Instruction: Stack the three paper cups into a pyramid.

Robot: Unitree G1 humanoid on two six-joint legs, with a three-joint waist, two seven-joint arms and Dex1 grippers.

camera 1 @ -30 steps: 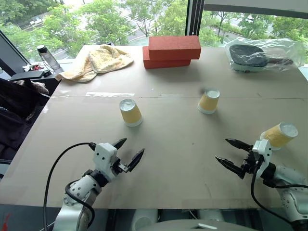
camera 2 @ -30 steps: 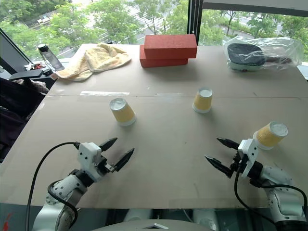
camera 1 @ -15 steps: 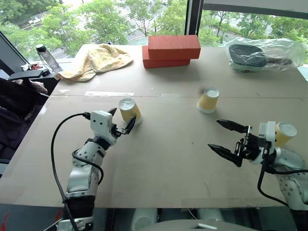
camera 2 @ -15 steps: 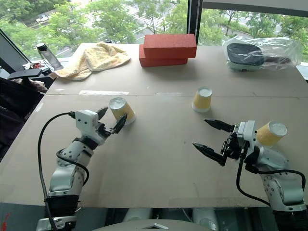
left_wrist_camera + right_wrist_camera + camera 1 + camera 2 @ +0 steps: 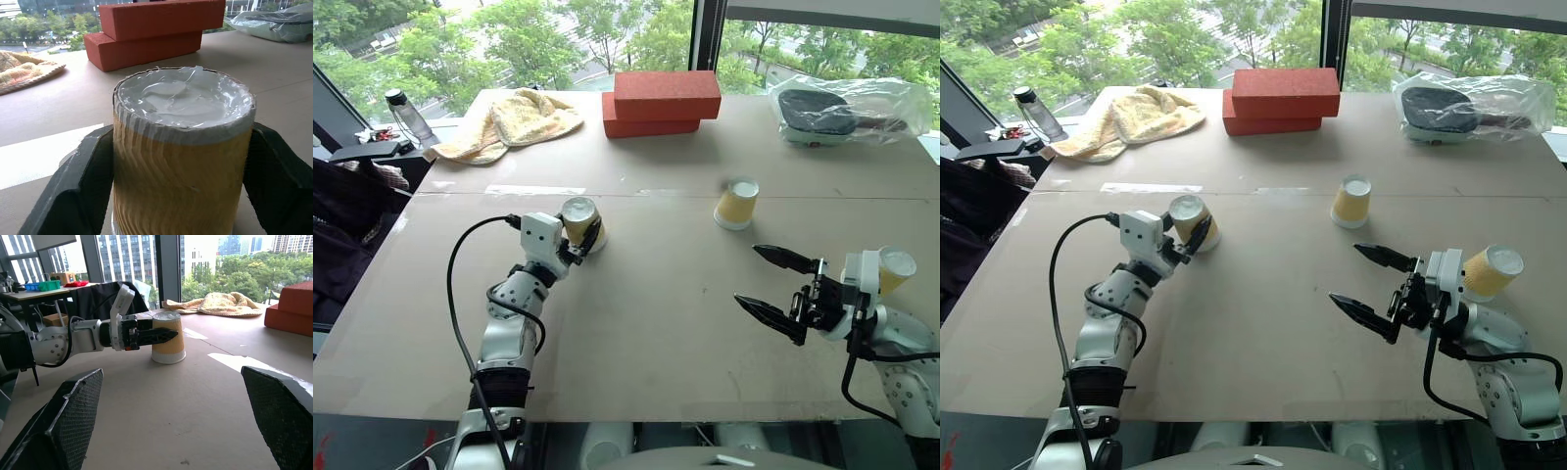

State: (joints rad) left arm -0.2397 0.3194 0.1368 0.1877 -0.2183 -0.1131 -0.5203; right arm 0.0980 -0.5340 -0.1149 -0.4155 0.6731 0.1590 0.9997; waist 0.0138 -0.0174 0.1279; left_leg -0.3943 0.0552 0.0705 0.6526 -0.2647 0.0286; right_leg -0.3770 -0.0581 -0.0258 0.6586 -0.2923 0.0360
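Three paper cups with yellow-tan ribbed sides stand on the brown table. My left gripper is shut on the left cup, which stands upside down on the table. In the left wrist view the black fingers press both sides of this cup. The middle cup stands alone farther right. The third cup sits at the right edge, partly behind my right wrist. My right gripper hovers open over the table with nothing between its fingers, and its wrist view looks across at the held cup.
Two stacked red bricks lie at the back centre. A yellow towel is at the back left, near a bottle off the table's edge. A clear plastic bag with a dark object is at the back right.
My left gripper went forward to the left cup and shut on it. My right gripper rose and shifted a little left, still open.
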